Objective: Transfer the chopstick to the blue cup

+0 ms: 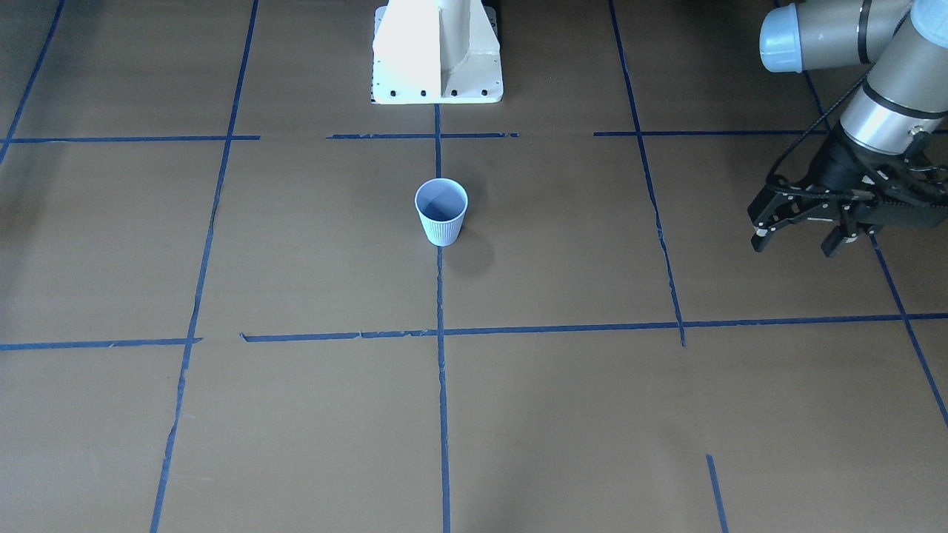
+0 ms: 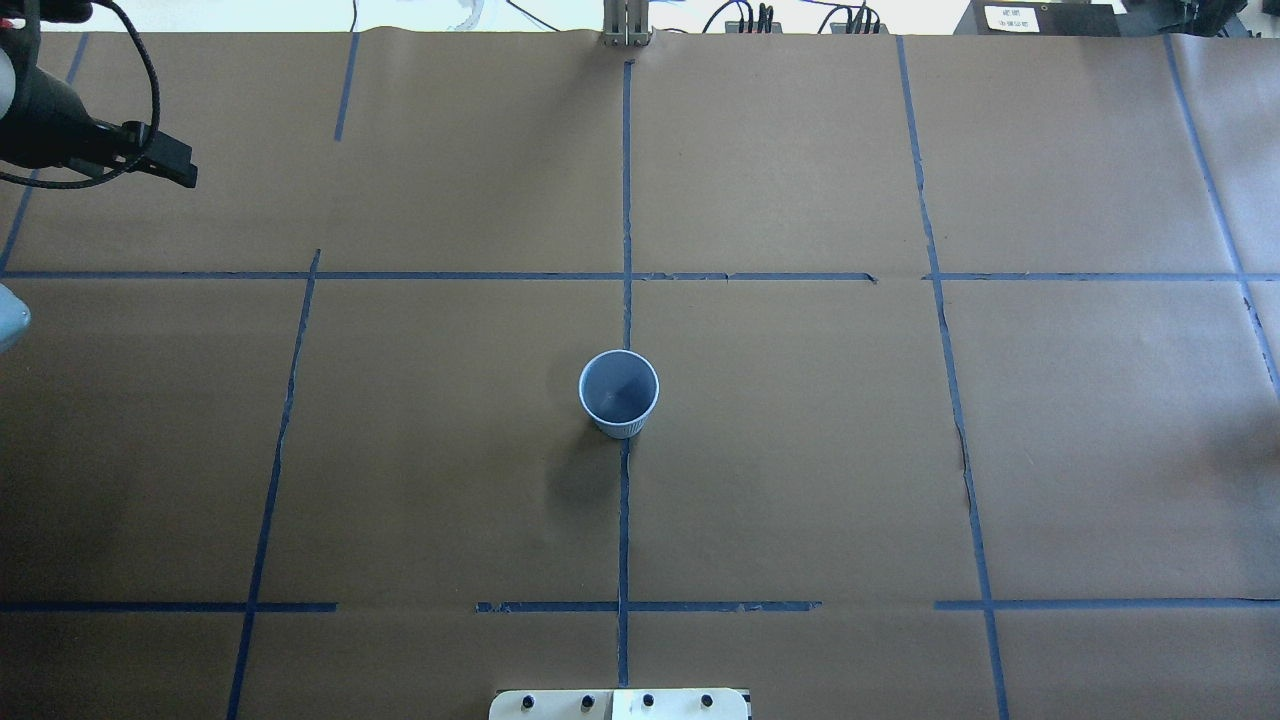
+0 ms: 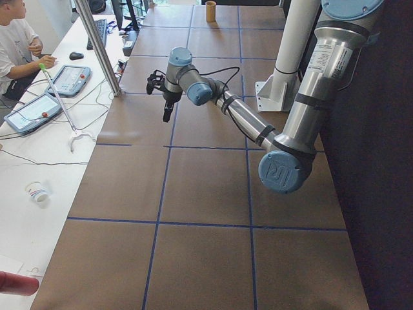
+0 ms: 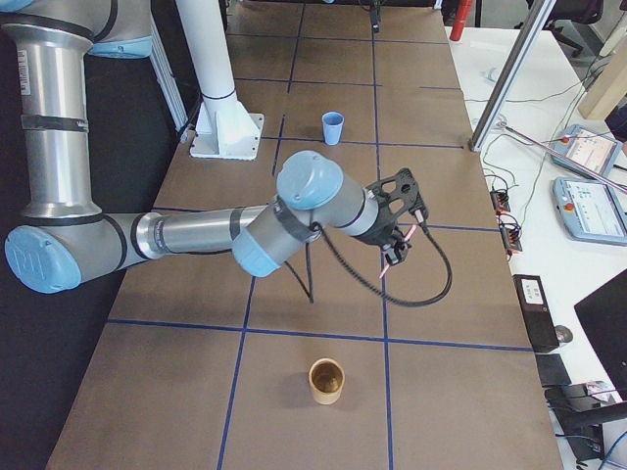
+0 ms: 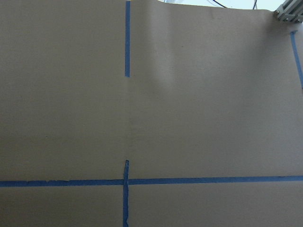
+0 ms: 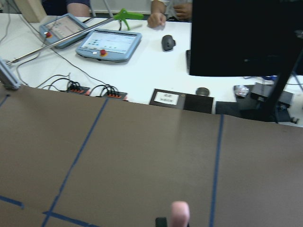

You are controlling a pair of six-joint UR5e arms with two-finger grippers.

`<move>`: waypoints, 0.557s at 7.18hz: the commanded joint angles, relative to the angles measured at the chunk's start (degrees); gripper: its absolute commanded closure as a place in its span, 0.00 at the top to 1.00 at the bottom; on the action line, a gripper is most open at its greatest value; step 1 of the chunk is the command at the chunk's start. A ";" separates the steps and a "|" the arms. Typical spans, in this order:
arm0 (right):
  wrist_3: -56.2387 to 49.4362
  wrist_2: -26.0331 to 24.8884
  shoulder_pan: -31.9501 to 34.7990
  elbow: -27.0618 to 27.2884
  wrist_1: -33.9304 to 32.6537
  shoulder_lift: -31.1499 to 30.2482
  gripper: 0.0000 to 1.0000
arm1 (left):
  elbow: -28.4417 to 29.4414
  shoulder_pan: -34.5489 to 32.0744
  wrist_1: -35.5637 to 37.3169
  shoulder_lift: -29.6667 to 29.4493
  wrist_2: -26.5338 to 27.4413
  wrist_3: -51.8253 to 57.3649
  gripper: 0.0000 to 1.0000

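Blue cup [image 2: 619,393] central, left tool [image 1: 800,243] well apart.

Brown-papered table [image 2: 800,450], blue-taped grid [image 2: 624,520], blue cup [image 2: 619,393] upright at centre.

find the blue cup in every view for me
Front-facing: blue cup at centre, just below the white base.
Overhead: centre, on the middle tape line, above the base.
Exterior left: not visible.
Exterior right: top centre, right of the base.
Left wrist: not in it.
Right wrist: not in it.
Shared landmark: the white base.
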 commanded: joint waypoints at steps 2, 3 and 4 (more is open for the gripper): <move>24.86 -2.50 -20.27 0.67 0.55 17.00 0.00 | 2.87 -2.25 -0.26 1.24 -0.12 8.24 1.00; 29.56 -9.23 -29.29 0.84 0.73 21.33 0.01 | 2.87 -2.61 -0.61 2.20 -0.30 8.70 1.00; 34.91 -16.34 -37.04 1.37 0.81 24.41 0.01 | 2.87 -2.61 -0.88 2.91 -0.30 8.71 1.00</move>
